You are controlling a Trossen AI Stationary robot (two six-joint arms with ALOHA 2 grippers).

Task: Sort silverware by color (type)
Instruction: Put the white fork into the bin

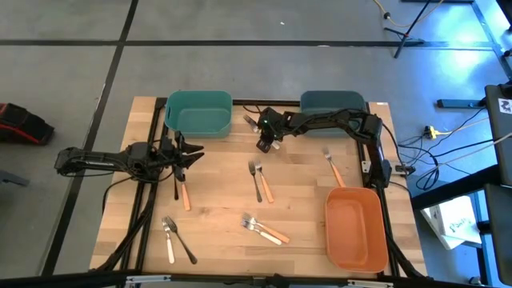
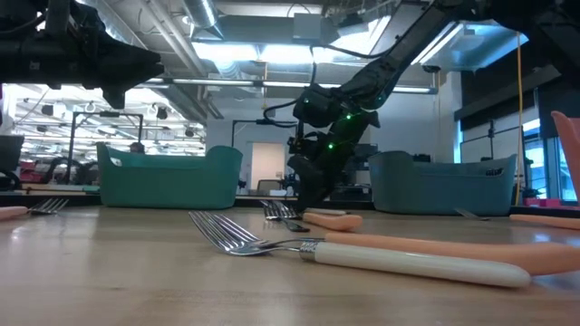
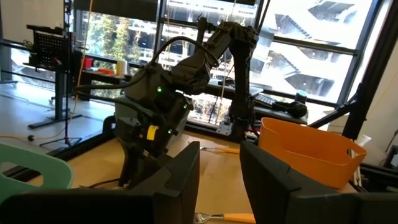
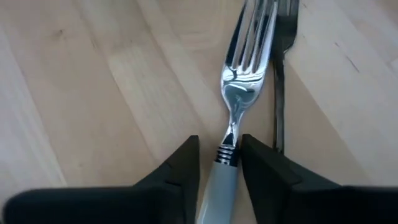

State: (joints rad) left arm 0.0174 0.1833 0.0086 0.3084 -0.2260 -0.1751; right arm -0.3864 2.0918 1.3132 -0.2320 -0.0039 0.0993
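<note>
My right gripper point(image 4: 219, 163) reaches down at the table's far middle point(image 1: 265, 145), between the two teal bins. It is closing on a fork with a pale handle point(image 4: 239, 81) that lies flat on the wood. A dark all-metal fork point(image 4: 281, 74) lies right beside that fork. Other silverware lies scattered: a pair point(image 1: 258, 181) at the centre, a cluster point(image 1: 262, 229) near the front, two pieces point(image 1: 174, 237) at the front left, one point(image 1: 332, 165) at the right. My left gripper point(image 3: 219, 180) hovers open at the table's left point(image 1: 192, 154), above a tan-handled fork point(image 1: 183, 192). My right gripper has the pale handle's top end, at the ribbed collar below the fork's neck point(image 4: 227, 154), between its two fingers. The fingers slant down from the table's right and lie across the fork. The fork lies flat on the table, tines pointing away from the gripper.
A teal bin point(image 1: 200, 113) and a darker teal bin point(image 1: 332, 101) stand along the far edge. An orange bin point(image 1: 356, 229) stands at the front right. Bare wood lies between the fork groups.
</note>
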